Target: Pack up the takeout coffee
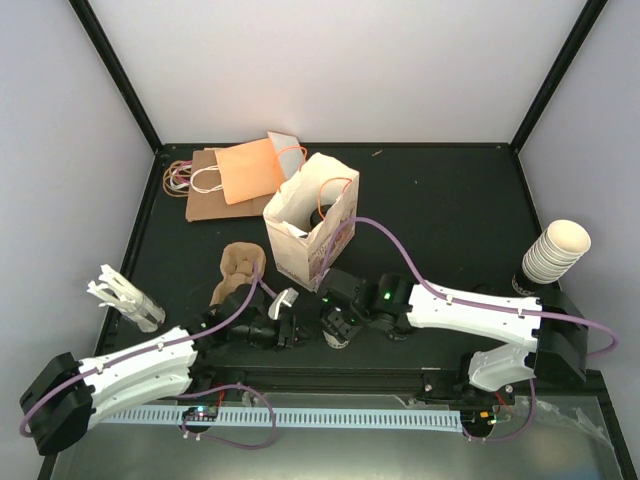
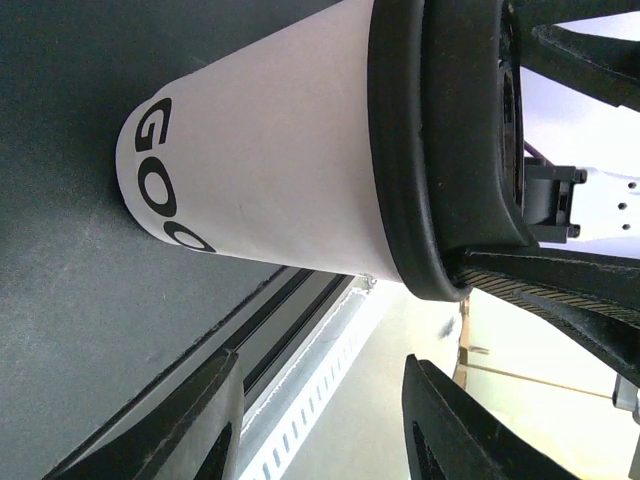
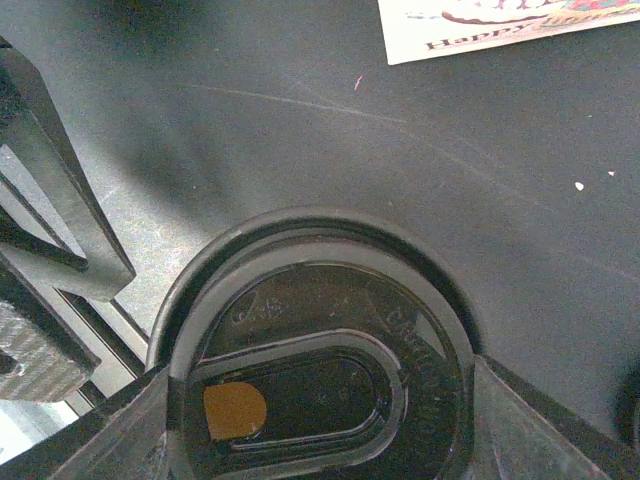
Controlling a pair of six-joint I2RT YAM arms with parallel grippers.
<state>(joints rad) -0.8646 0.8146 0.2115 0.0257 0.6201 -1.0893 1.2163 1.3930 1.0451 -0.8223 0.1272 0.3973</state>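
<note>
The takeout coffee (image 2: 270, 150) is a small tapered paper cup with dark letters on its side and a black plastic lid (image 3: 320, 340) pressed on top. It stands upright on the table (image 3: 450, 150), just on the near side of the open paper bag (image 1: 290, 250), toward the arm bases. The paper wall is probably thin and gives way under a hard squeeze, and its smooth surface may slip. The lid rim is stiffer, so it looks like the safer place to hold, provided the lid sits firmly on the cup. A tan spot shows through the drinking hole, but I cannot tell if there is liquid inside, so it is wise to treat the cup as full and keep it vertical. The right gripper (image 3: 325, 420) comes from above, and its two fingers lie against opposite sides of the lid rim, so it seems to be clamped on the cup at the lid. The left gripper (image 2: 320, 380) is low at the side of the cup farther from the bag's right edge. Its fingers are spread apart and hold nothing, and the cup is in front of them, not between them. The bag mouth faces up and looks wide enough, but its paper walls are soft and may fold if the cup bottom catches the rim. A stack of cups (image 1: 555, 250) stands well apart, to the right of the bag.
</note>
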